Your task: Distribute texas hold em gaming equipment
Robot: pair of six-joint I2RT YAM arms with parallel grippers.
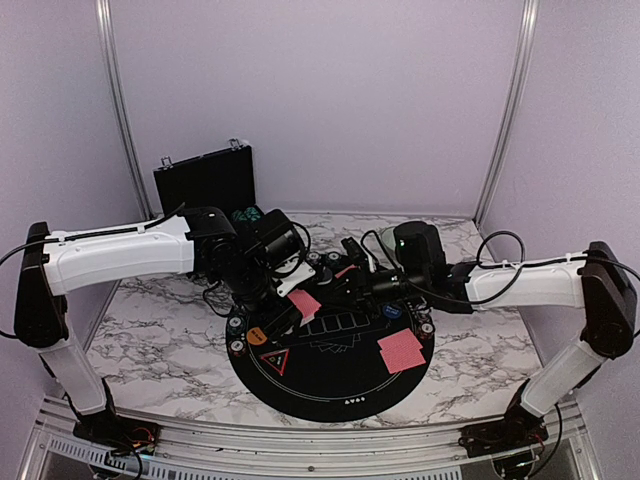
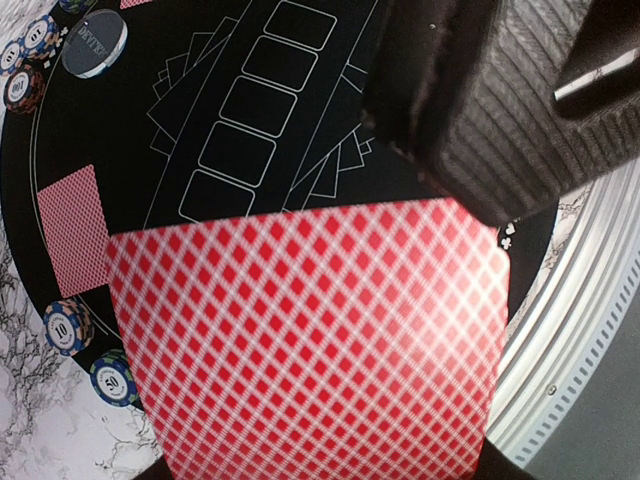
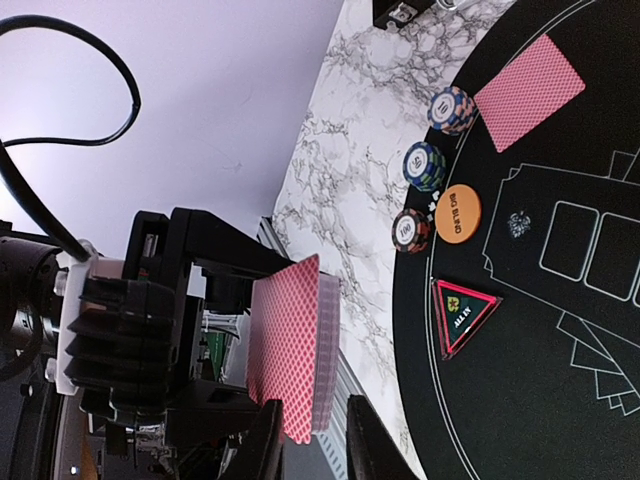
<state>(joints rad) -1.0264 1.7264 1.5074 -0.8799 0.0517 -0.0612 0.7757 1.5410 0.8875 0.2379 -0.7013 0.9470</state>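
My left gripper [image 1: 296, 305] is shut on a deck of red-backed cards [image 1: 303, 303], held over the left part of the round black mat [image 1: 330, 385]. In the left wrist view the deck [image 2: 310, 340] hides the fingers. My right gripper [image 3: 312, 445] stands open, and the lower corner of the deck [image 3: 290, 350] lies between its fingers, nearer the left one. Single cards lie face down on the mat [image 1: 401, 350] [image 3: 528, 92]. Three chip stacks [image 3: 424, 165], an orange button [image 3: 458, 213] and an all-in triangle [image 3: 462, 318] sit along the mat's left edge.
A black hard case [image 1: 205, 178] stands open at the back left. A pale bowl [image 1: 384, 238] is mostly hidden behind the right wrist. A white dealer disc [image 2: 95, 42] and more chips [image 2: 65, 325] lie on the mat's rim. A metal rail [image 1: 300, 440] runs along the near edge.
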